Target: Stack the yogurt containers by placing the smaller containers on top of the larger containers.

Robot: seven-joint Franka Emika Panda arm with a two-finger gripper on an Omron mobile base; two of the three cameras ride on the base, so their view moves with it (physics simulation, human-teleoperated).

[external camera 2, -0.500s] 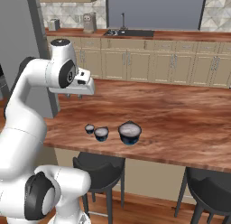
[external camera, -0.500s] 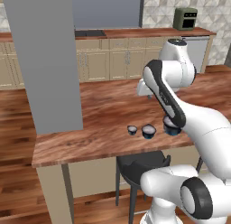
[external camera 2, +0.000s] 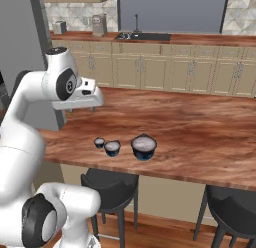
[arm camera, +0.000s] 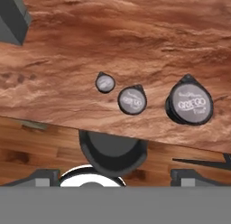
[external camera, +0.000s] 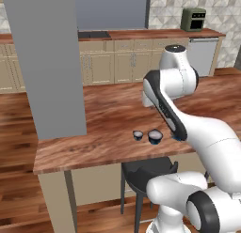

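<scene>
Three dark yogurt containers with pale tops stand in a row near the front edge of the wooden counter (external camera 2: 200, 127). The tiniest cup (external camera 2: 99, 142) (arm camera: 105, 82) is at one end and the middle cup (external camera 2: 112, 148) (arm camera: 132, 100) is beside it. The widest cup (external camera 2: 143, 146) (arm camera: 189, 105) stands a little apart at the other end. In the left base view the tiniest cup (external camera: 137, 135) and middle cup (external camera: 155, 136) show, while the arm mostly hides the widest cup (external camera: 178, 137). My gripper (external camera 2: 92, 101) (arm camera: 115, 177) hovers well above the cups, open and holding nothing.
A dark stool (external camera 2: 109, 184) (arm camera: 113, 151) sits under the counter edge below the cups, and another stool (external camera 2: 230, 204) is to the right. A tall grey pillar (external camera: 44, 63) rises from the counter's left end. Cabinets and a sink line the back wall.
The hand has shifted slightly lower over the counter. The three cups have not moved.
</scene>
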